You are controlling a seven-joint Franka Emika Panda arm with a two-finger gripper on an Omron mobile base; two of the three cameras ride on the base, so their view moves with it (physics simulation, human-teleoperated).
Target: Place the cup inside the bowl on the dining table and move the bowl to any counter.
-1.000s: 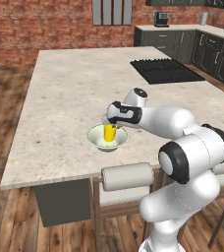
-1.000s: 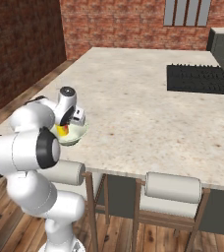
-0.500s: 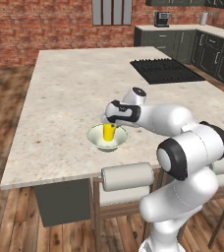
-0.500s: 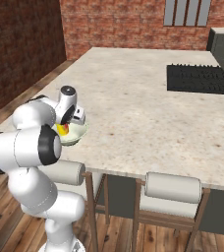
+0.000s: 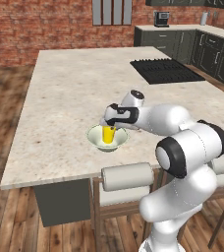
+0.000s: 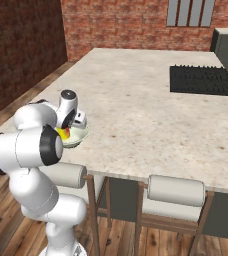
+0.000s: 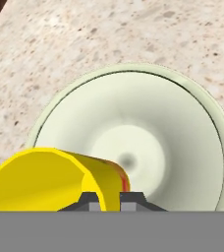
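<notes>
Holding the cup (image 5: 107, 134) by its rim inside the bowl (image 5: 96, 138).

Cup (image 5: 107, 134) in bowl (image 5: 95, 139) nr front edge of dining table (image 5: 74, 88), cooktop (image 5: 165, 70) far behind.

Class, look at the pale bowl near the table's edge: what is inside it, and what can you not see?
Inside the bowl stands the yellow cup, its wall pinched by the shut gripper. The cup hides part of the bowl's floor, so whether its base touches there cannot be told.
</notes>
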